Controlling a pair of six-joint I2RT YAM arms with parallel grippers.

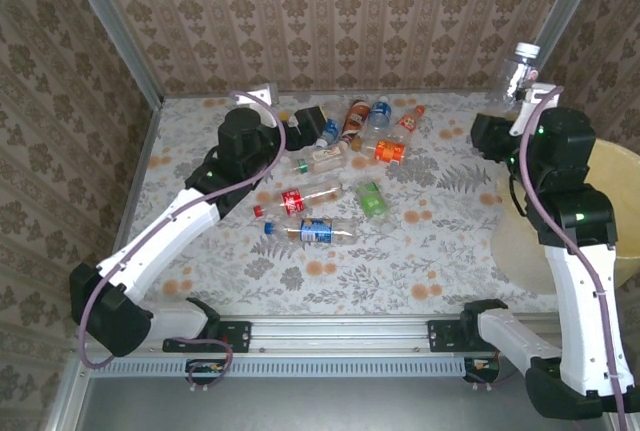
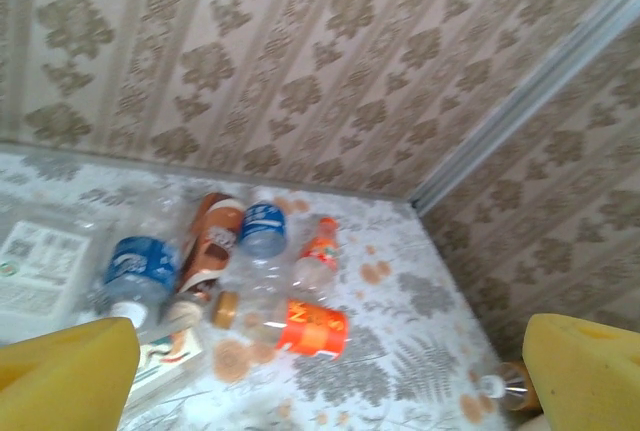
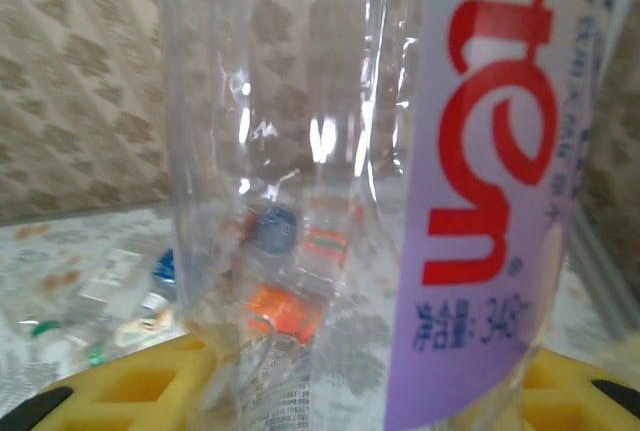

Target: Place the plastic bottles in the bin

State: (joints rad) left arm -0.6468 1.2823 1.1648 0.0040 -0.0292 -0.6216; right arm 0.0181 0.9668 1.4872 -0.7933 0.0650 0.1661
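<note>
Held bottle (image 1: 521, 69): one of the plastic bottles, clear, with a purple-and-white label lettered in red. It stood upright, cap end up, raised near the far-left edge of the bin (image 1: 618, 201). Whether it was already over the bin's mouth could not be told.
Right gripper (image 1: 513, 111): opening around the held bottle's lower body, a yellow pad (image 3: 120, 391) on either side of it.
Loose bottles (image 1: 345, 166): about ten lay scattered on the worktop (image 1: 450, 251), well to the left of the bin. Most were on their sides and some were crushed. An orange-labelled one (image 1: 390, 150) and a green-labelled one (image 1: 372, 199) lay nearest the bin.
Left gripper (image 2: 325, 391): spread wide and holding nothing. It was poised above the far part of the scatter, well apart from the bin.
Handling, as a judgement: the bottles looked empty, so they were probably very light. The thin walls would likely dent under a squeeze, and the smooth plastic could slip or roll.
Where to hold, as a judgement: across the middle of the body, square to its length. On a crushed bottle, the stiffer shoulder near the cap was likely safer.
Bin: pale yellow, round and far wider than any bottle, so a release over it likely needed little precision.
</note>
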